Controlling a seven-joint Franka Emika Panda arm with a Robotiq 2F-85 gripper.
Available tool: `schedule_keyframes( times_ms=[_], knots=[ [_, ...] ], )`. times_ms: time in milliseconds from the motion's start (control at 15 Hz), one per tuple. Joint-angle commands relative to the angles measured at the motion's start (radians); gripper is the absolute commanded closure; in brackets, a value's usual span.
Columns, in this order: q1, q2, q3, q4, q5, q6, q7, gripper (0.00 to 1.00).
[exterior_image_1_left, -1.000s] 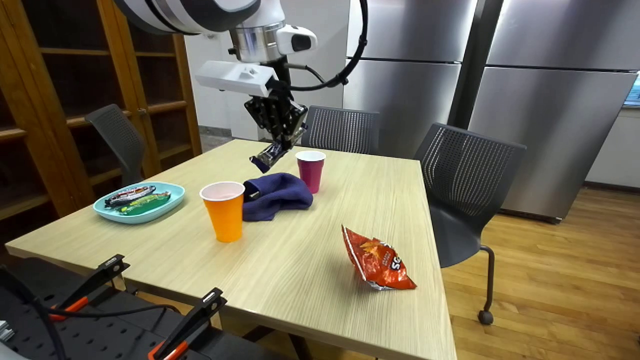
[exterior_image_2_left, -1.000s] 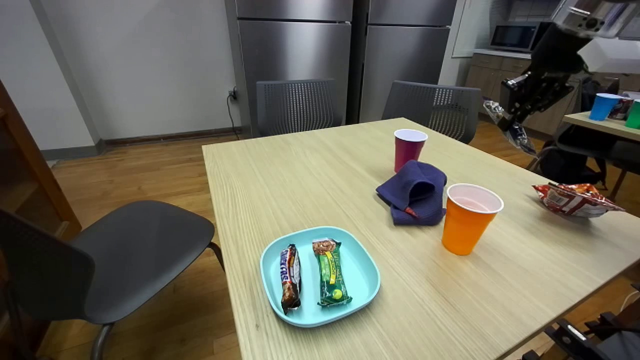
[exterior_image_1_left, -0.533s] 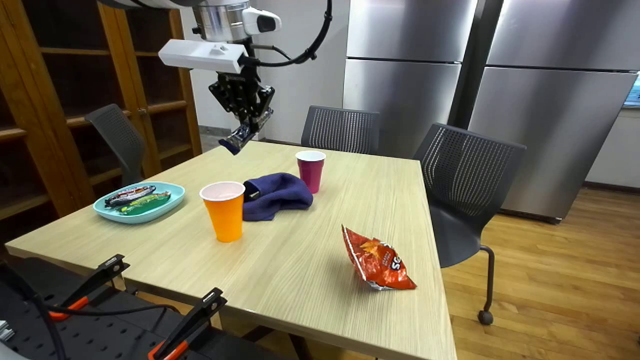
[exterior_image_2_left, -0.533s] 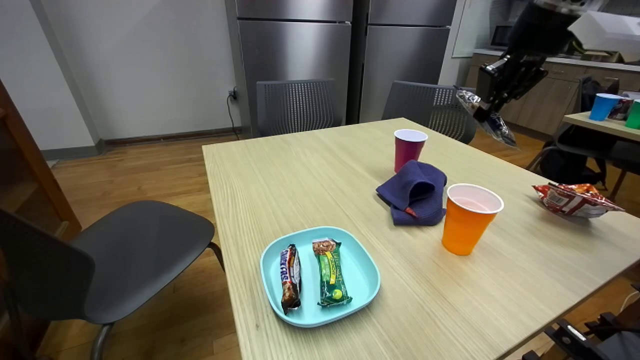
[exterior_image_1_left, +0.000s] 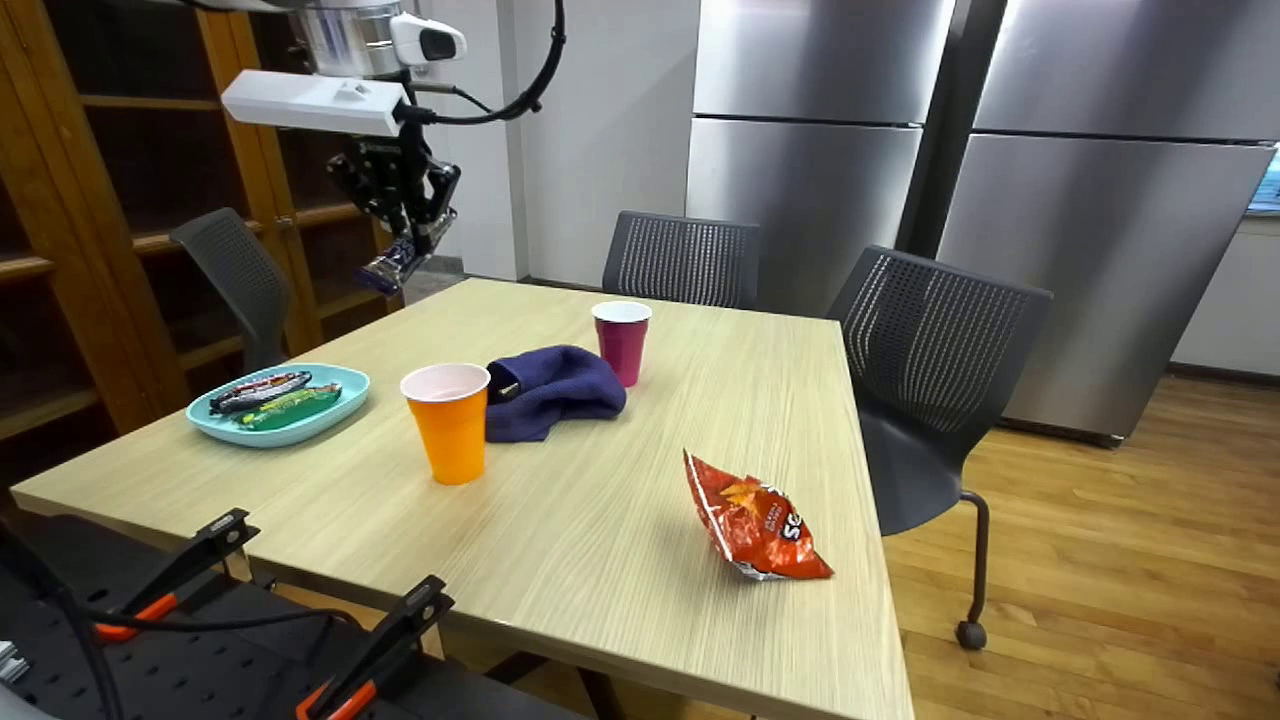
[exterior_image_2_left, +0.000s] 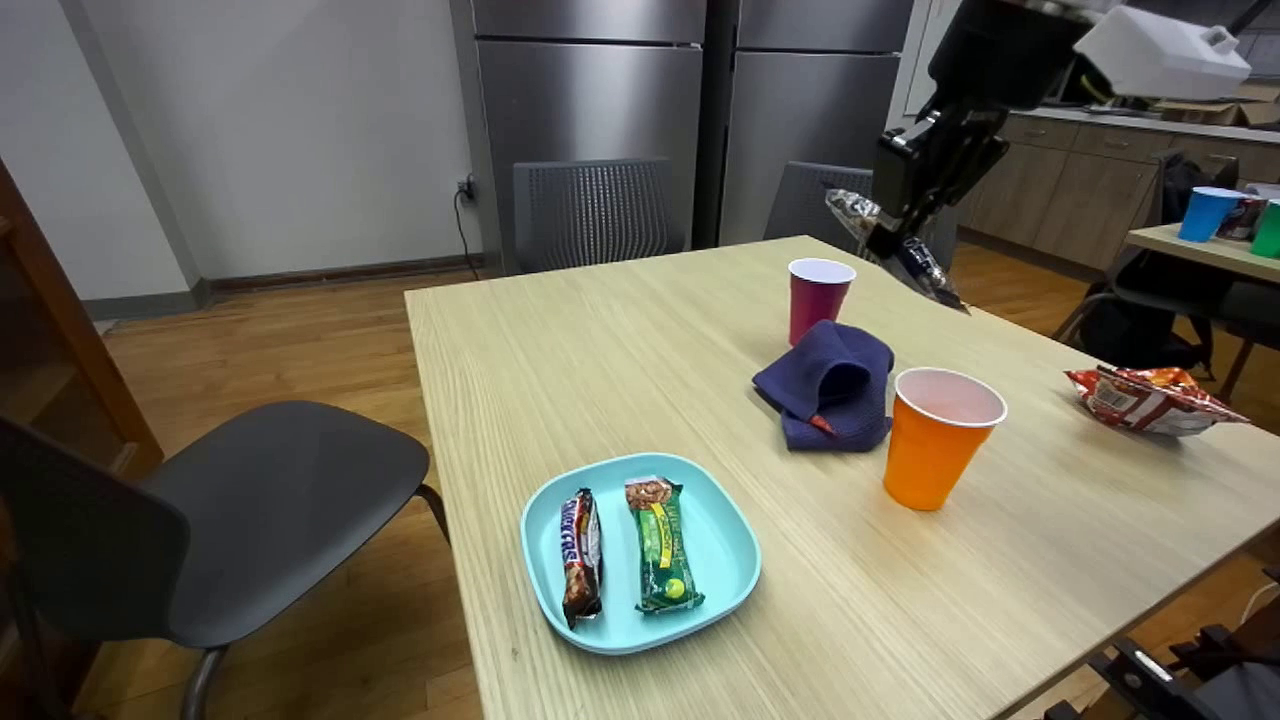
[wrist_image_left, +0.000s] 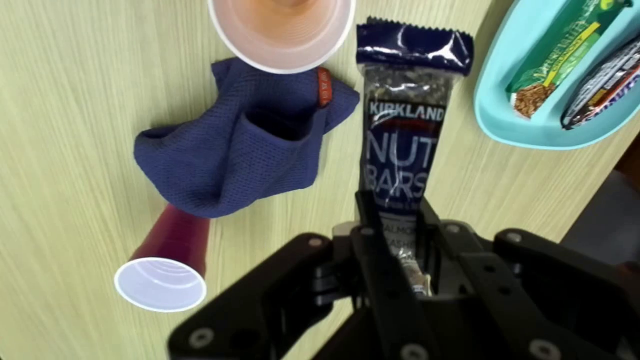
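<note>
Bright light; white glare on the nut bar (wrist_image_left: 402, 140) (wrist view), the claw (wrist_image_left: 396, 199) blurred.

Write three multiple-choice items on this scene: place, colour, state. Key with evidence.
1. Where is the green bar relative to the plate?
A) Under it
B) On it
C) Beside it

2. Colour of the snack packet?
A) Red
B) Green
C) Blue

3. State of the jaws?
A) Open, empty
B) Shut, empty
C) Shut on the nut bar

1 B: both exterior views show it inside the plate's rim.
2 A: an exterior view shows its red front.
3 C: the wrist view shows the nut bar pinched between them.
</note>
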Motion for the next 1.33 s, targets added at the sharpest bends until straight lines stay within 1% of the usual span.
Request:
schedule_keyframes(
  times_ms=[0,333,667,800,1067,1267],
  knots=[
    [0.036,0.015,0.061,0.016,0.028,-0.012,0.031,0.95],
    [0.081,0.091,0.133,0.037,0.060,0.028,0.105,0.95],
    [0.100,0.211,0.196,0.080,0.085,0.102,0.216,0.95],
    [0.099,0.267,0.216,0.107,0.061,0.119,0.269,0.95],
    [0.110,0.376,0.227,0.168,0.029,0.130,0.342,0.95],
    [0.129,0.457,0.208,0.221,-0.011,0.121,0.381,0.95]
  ],
)
